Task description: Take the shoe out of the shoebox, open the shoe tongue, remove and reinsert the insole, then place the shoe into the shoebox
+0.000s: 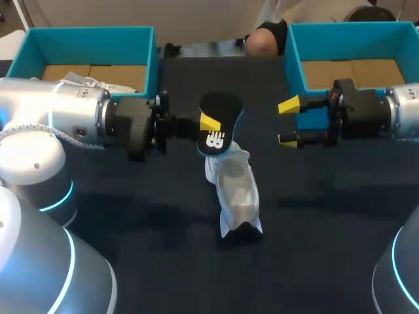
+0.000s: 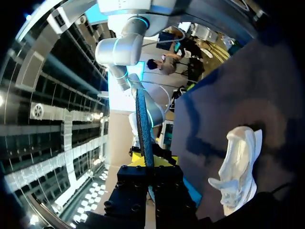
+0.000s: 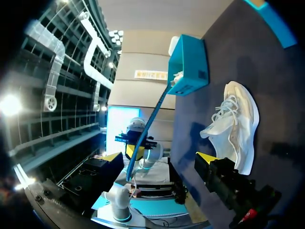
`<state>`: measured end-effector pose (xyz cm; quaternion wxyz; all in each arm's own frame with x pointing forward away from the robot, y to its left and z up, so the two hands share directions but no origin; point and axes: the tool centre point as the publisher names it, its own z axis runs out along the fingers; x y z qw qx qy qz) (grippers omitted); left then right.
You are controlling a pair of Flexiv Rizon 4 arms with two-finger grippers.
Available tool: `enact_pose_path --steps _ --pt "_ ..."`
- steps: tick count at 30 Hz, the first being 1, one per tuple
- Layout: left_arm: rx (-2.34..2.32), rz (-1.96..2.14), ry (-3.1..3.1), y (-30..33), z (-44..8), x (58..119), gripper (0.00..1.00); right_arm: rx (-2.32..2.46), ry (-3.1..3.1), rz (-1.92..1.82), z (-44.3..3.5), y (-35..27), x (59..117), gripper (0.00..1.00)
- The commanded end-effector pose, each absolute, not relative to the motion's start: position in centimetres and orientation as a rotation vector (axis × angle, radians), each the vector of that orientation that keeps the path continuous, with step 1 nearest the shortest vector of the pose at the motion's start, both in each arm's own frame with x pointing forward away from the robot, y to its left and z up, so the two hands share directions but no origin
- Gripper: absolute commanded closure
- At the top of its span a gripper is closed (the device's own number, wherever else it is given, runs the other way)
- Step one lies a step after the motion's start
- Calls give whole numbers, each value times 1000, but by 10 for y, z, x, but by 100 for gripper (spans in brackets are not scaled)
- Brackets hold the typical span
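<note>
White shoe (image 1: 234, 190) lies lengthwise near-to-far, directly near of the insole (image 1: 221, 104) your left gripper (image 1: 209, 125) pinches; your right gripper (image 1: 288, 122) hangs spread, farther right.

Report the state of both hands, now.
Left hand: shut on the insole.
Right hand: open, holding nothing.

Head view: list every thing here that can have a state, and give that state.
insole: out of the shoe, held off the table.
shoe: lying on the table, outside both shoeboxes.
left gripper: shut on insole.
right gripper: open, empty.
left shoebox: open.
right shoebox: open.
</note>
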<state>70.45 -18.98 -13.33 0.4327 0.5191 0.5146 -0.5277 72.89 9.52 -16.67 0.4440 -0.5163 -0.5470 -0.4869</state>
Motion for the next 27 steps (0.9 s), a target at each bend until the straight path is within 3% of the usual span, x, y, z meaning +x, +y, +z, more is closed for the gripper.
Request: enact_pose_path --steps 1,27 --pt "1288 -1282 1234 -187 -140 699 100 -1284 -1356 -1208 -167 96 728 0" --pt "1380 -1064 1006 -209 -162 691 100 -1241 -1313 -1212 -166 161 734 0"
